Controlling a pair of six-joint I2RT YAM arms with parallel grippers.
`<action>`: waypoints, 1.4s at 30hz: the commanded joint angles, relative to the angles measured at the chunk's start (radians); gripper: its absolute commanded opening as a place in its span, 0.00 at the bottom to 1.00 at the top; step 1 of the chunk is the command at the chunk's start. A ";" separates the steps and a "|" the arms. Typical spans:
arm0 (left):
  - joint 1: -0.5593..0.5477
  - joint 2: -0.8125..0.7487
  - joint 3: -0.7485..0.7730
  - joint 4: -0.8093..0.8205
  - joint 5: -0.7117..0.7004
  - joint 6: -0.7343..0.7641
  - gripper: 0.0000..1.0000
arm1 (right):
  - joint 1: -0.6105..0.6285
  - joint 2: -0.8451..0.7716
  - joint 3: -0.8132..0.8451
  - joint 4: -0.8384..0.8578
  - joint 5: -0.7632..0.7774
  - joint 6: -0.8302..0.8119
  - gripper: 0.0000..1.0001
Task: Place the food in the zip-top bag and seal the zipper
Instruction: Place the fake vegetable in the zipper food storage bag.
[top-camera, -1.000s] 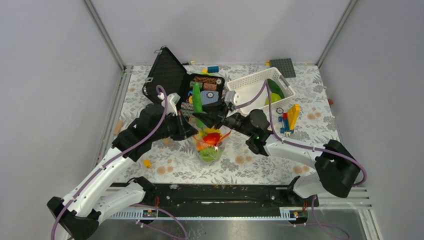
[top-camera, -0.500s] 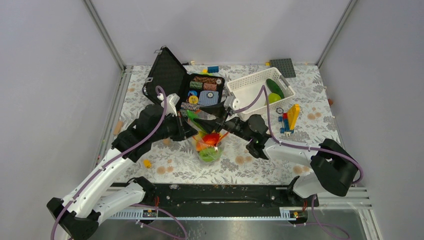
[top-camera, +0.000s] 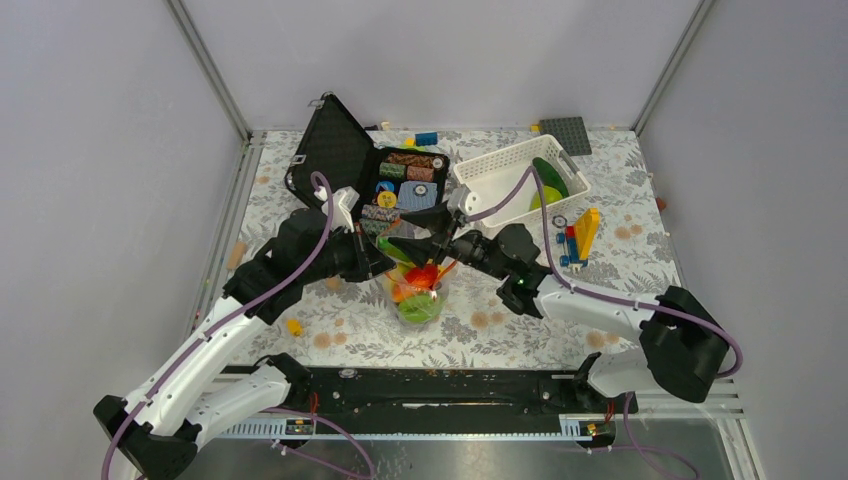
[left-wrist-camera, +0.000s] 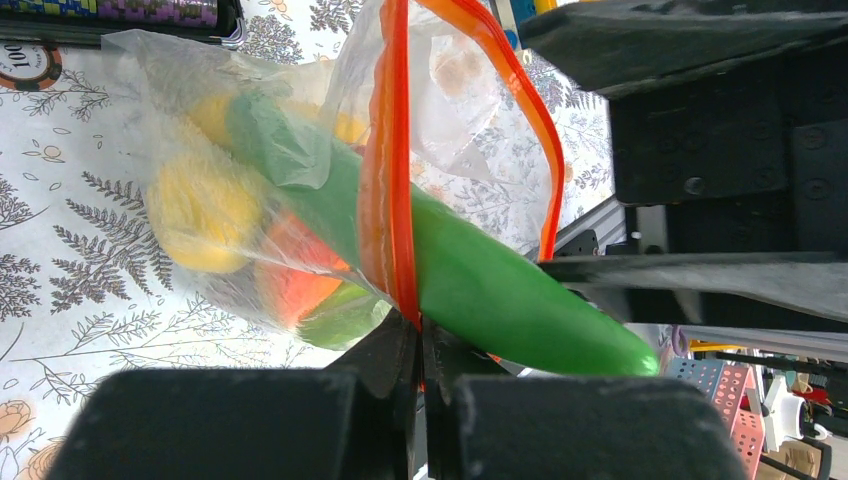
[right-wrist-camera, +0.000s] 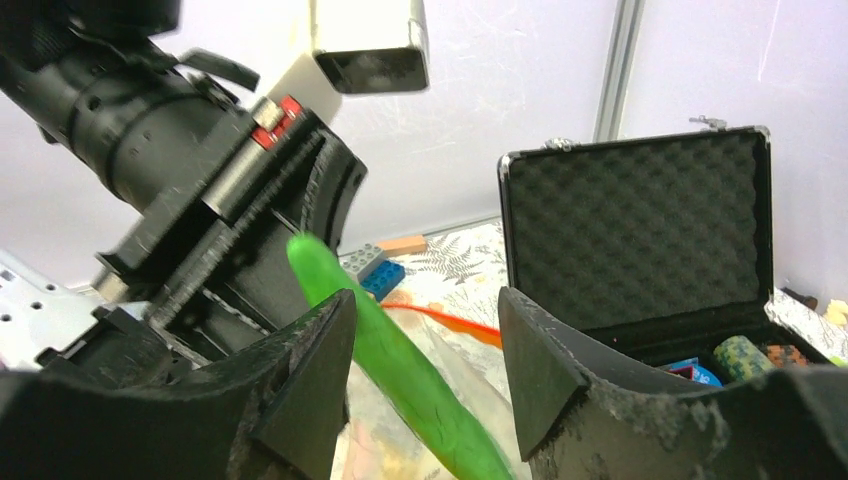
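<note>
The clear zip-top bag hangs over the table's middle. My left gripper is shut on its red-orange zipper at one end of the mouth. A green cucumber pokes slantwise out of the open mouth. Inside the bag lie a yellow piece and a red-orange fruit. My right gripper stands open around the cucumber's upper end. The cucumber runs close along the left finger, with a gap to the right one. In the top view the right gripper sits just behind the bag.
An open black case with chip stacks stands right behind the bag. A white lattice basket holding green food is at the back right. Toy bricks and a grey baseplate lie further right. A small yellow piece lies front left.
The cucumber came down from upright above the case into the bag's mouth. My right gripper lowered with it and opened its jaws. The left gripper kept its hold.
</note>
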 joint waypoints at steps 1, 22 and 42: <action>0.003 -0.019 0.002 0.058 0.016 0.002 0.00 | 0.012 -0.069 0.097 -0.092 -0.071 -0.012 0.62; 0.004 -0.004 0.002 0.068 0.028 0.005 0.00 | 0.031 -0.014 0.225 -0.295 -0.154 -0.103 0.59; 0.004 -0.031 0.000 0.065 0.030 0.005 0.00 | 0.033 -0.078 0.119 -0.378 -0.019 -0.099 0.15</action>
